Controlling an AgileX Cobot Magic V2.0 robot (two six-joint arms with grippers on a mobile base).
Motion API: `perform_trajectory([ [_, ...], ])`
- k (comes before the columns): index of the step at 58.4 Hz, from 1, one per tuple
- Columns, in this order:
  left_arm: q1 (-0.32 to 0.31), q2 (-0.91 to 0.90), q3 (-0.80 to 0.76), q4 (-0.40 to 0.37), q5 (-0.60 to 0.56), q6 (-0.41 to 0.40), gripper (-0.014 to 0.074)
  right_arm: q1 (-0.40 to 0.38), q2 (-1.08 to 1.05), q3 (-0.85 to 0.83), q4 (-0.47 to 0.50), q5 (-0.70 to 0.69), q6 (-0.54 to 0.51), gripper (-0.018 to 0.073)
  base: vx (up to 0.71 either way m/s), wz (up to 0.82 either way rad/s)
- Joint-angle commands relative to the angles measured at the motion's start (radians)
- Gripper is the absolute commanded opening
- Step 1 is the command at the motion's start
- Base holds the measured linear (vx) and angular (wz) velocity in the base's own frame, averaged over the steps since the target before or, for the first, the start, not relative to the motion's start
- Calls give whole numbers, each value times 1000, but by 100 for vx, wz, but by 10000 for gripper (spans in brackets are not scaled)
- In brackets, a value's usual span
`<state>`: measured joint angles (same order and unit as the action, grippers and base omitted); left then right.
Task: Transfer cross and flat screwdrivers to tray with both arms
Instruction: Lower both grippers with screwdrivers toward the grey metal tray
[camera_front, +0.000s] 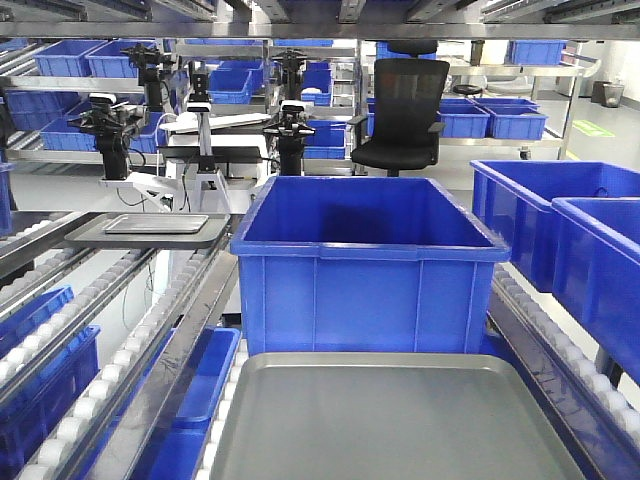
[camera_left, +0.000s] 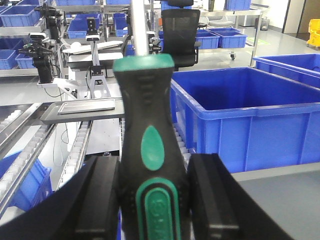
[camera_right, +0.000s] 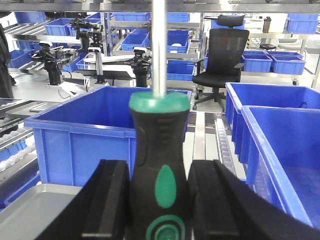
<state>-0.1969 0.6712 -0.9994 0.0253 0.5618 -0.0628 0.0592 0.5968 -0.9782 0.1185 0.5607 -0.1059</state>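
Observation:
In the left wrist view my left gripper (camera_left: 152, 200) is shut on a screwdriver (camera_left: 150, 140) with a black and green handle, its steel shaft pointing up out of frame. In the right wrist view my right gripper (camera_right: 159, 200) is shut on a second screwdriver (camera_right: 159, 150) of the same kind, shaft also pointing up. I cannot tell which is cross and which is flat; both tips are out of view. The grey metal tray (camera_front: 390, 420) lies at the bottom of the front view, bare. It shows at the lower left of the right wrist view (camera_right: 30, 210). Neither gripper shows in the front view.
A large blue bin (camera_front: 370, 260) stands just behind the tray. More blue bins (camera_front: 570, 250) stand on the right. Roller conveyor rails (camera_front: 110, 370) run along the left, with a small tray on a stand (camera_front: 155, 225). A black office chair (camera_front: 405, 110) and other robot arms are far behind.

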Motion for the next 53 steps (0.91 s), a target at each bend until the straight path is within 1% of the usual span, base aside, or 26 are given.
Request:
perform_trajectory([
  [1,-5,3,-28,-5,-87,-13,3,-2,4,-27,13,-102,-2,-8,0,0],
  [6,-5,3,-17,-9,-77,-13,3,-2,7,-27,47,-88,-2,-8,0,0],
  [9,-5,3,-4,-25,-68,-12,3,-2,19,-27,62,-55,-2,-8,0,0],
  [12,-5,7,17,-63,-62,-11,3,-2,43,-27,75,-5,-2,-8,0,0],
  [16,-5,38,51,-145,-60,3,3,-2,90,-27,86,52,-2,-8,0,0],
  [18,-5,59,63,-200,-56,30,3,-2,117,-27,93,74,-2,-8,0,0],
  [23,-5,145,75,-383,-37,167,3,-2,193,-27,126,103,-14,-8,0,0],
  [25,-5,195,72,-482,-27,238,3,-2,223,-27,147,108,-29,-8,0,0],
  [27,-5,236,72,-551,-23,283,3,-1,255,-27,172,111,-46,-8,0,0],
  [28,-5,263,71,-616,-21,316,3,-1,275,-27,189,113,-58,-8,0,0],
  [30,-6,306,69,-690,-18,381,3,-1,308,-27,220,115,-81,-8,0,0],
  [32,-12,350,69,-750,-18,416,3,-1,346,-27,257,116,-104,-8,0,0],
  [36,-44,440,63,-832,-24,475,3,-1,406,-27,310,115,-146,-8,0,0],
  [38,-68,496,51,-850,-28,495,3,-1,435,-28,332,115,-166,-8,0,0],
  [42,-128,587,9,-852,-39,498,3,-1,491,-31,377,116,-194,-8,0,0],
  [47,-211,694,-78,-851,-53,486,3,-1,555,-31,421,116,-220,-8,0,0],
  [51,-256,773,-151,-851,-48,482,3,-1,598,-31,446,114,-230,-8,0,0],
  [53,-273,810,-186,-851,-47,467,3,-1,622,-31,455,111,-241,-8,0,0],
])
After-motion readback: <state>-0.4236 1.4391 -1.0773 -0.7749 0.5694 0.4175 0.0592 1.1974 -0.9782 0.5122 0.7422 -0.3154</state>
